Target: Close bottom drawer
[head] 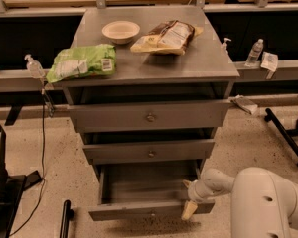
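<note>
The bottom drawer (134,212) is the lowest and narrowest of the grey cabinet's three. It stands pulled well out, and its empty inside (144,185) shows. My gripper (187,198) is at the right end of the drawer's front. It is open, with one cream finger (188,211) in front of the panel and the other (186,184) just behind it, inside the drawer. My white arm (258,202) comes in from the lower right.
The middle drawer (151,151) and top drawer (150,116) stick out slightly. On the cabinet top (198,58) lie a green bag (82,62), a bowl (120,31) and a brown snack bag (166,36). A black stand (2,182) is at left and a black frame leg (285,135) at right.
</note>
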### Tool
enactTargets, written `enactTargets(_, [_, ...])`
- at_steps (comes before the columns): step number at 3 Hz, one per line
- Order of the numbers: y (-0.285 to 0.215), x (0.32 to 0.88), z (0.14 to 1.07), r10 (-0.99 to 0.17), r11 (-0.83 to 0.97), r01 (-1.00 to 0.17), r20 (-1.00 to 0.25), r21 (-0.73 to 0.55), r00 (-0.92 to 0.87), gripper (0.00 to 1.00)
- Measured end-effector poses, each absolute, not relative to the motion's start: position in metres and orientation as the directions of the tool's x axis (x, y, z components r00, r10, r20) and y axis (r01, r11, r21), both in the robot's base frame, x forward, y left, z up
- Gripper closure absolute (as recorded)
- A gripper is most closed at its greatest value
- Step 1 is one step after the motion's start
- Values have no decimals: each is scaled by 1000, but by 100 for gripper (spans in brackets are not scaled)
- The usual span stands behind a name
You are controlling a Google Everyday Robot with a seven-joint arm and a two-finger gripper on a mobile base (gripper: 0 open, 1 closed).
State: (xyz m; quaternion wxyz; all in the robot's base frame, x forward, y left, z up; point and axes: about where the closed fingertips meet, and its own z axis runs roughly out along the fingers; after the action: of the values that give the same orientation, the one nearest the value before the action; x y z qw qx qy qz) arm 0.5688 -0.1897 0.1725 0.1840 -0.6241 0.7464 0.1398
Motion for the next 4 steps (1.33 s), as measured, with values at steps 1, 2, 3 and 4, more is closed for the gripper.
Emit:
enactTargets(1, [-178,573,154,-891,131,-991,-443,-30,-104,22])
enactTargets(2, [-173,574,155,-895,110,-993,-439,-39,-82,53])
enactTargets(3, [-173,574,155,-895,110,-993,-439,-39,-82,76])
enactTargets(4, [-172,578,152,-903,113,-993,-421,-39,-86,80])
